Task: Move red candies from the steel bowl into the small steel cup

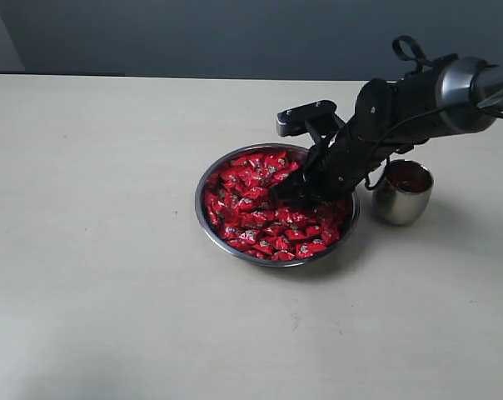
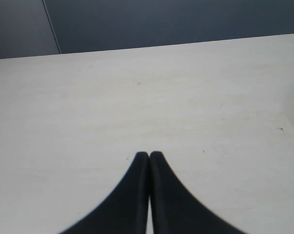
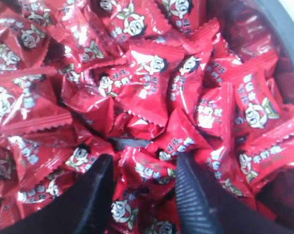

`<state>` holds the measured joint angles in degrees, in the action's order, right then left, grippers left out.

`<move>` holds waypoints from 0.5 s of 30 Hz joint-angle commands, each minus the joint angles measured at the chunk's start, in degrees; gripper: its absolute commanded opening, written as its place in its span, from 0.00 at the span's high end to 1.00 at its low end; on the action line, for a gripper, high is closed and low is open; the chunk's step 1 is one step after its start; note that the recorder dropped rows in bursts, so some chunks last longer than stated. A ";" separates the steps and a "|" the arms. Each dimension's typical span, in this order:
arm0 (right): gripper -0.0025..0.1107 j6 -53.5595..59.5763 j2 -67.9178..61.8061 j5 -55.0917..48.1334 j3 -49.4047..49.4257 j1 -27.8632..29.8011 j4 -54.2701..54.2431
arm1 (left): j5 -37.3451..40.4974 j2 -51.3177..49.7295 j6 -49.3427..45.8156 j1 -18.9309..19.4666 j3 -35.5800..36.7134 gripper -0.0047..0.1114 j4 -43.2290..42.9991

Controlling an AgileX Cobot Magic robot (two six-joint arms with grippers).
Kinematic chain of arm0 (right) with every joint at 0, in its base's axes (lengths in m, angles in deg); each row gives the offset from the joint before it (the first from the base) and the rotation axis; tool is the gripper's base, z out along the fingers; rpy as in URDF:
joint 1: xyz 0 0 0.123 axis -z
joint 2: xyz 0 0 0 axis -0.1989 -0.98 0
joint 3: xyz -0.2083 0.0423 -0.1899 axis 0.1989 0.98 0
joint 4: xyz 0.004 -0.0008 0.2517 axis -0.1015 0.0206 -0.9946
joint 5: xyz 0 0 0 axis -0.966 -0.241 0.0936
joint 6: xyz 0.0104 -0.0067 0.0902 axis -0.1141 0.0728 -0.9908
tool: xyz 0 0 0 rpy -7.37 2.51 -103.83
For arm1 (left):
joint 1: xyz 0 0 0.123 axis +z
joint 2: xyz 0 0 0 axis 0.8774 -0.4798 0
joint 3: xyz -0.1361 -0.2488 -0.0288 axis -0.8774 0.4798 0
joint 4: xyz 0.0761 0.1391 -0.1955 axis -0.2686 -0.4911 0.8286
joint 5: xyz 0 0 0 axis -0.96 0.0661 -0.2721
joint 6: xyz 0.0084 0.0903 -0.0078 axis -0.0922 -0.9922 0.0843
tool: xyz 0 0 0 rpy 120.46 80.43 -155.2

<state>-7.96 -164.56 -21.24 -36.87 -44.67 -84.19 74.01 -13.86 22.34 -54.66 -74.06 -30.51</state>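
Observation:
The steel bowl (image 1: 199, 200) sits mid-table, heaped with red candies (image 1: 256, 212). Just to its right stands the small steel cup (image 1: 401, 196); its inside looks dark red, and I cannot tell if that is candy or reflection. My right gripper (image 1: 297, 192) reaches down into the bowl's right half. In the right wrist view this gripper (image 3: 144, 158) is open, its tips pushed into the red candies (image 3: 147, 117), and one wrapped candy (image 3: 149, 170) lies between the fingers. My left gripper (image 2: 150, 154) is shut on nothing above bare table and does not show in the exterior view.
The pale table (image 1: 93, 250) stretches wide to the left and in front of the bowl. A dark wall (image 1: 235, 33) runs behind the table's far edge. The bowl's dark inner wall (image 3: 283, 34) rises close beside the right gripper.

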 commanded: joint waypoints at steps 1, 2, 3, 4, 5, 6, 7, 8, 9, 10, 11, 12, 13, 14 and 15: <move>0.87 0.04 0.11 0.04 -0.32 -0.08 1.05 | -0.31 0.27 0.10 -0.46 -0.48 0.96 -0.11; 0.93 0.04 0.11 -0.09 -0.32 -0.08 1.41 | -0.31 0.27 0.10 -0.46 -0.48 0.96 -0.11; 0.98 0.04 0.11 -0.28 -0.32 -0.08 1.72 | -0.31 0.27 0.10 -0.46 -0.48 0.96 -0.11; 0.98 0.04 0.22 -0.42 -0.32 -0.08 1.84 | -0.31 0.27 0.10 -0.46 -0.48 0.96 -0.11; 0.98 0.04 0.32 -0.54 -0.32 -0.08 2.26 | -0.31 0.27 0.10 -0.46 -0.48 0.96 -0.11; 0.98 0.04 0.55 -0.64 -0.32 -0.08 2.54 | -0.31 0.27 0.10 -0.46 -0.48 0.96 -0.11; 0.98 0.04 0.94 -0.79 -0.32 -0.08 2.54 | -0.31 0.27 0.10 -0.46 -0.48 0.96 -0.11; 0.98 0.04 1.43 -0.92 -0.32 -0.08 2.54 | -0.31 0.27 0.10 -0.46 -0.48 0.96 -0.11; 0.98 0.04 1.72 -1.04 -0.32 -0.08 2.54 | -0.31 0.27 0.10 -0.46 -0.48 0.96 -0.11; 0.98 0.04 2.27 -1.27 -0.32 -0.08 2.54 | -0.31 0.27 0.10 -0.46 -0.48 0.96 -0.11; 0.98 0.04 2.87 -1.64 -0.32 -0.08 2.54 | -0.31 0.27 0.10 -0.46 -0.48 0.96 -0.11; 0.98 0.04 3.49 -1.90 -0.32 -0.08 2.54 | -0.31 0.27 0.10 -0.46 -0.48 0.96 -0.11; 0.98 0.04 4.01 -2.05 -0.32 -0.08 2.61 | -0.31 0.27 0.10 -0.46 -0.48 0.96 -0.11; 0.97 0.04 4.45 -2.63 -0.32 -0.08 3.11 | -0.31 0.27 0.10 -0.46 -0.48 0.96 -0.11; 0.96 0.04 4.74 -3.05 -0.32 -0.08 3.23 | -0.31 0.27 0.10 -0.46 -0.48 0.96 -0.11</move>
<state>-7.96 -161.30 -22.99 -36.87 -44.67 -82.00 74.01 -13.86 22.34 -54.66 -74.06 -30.51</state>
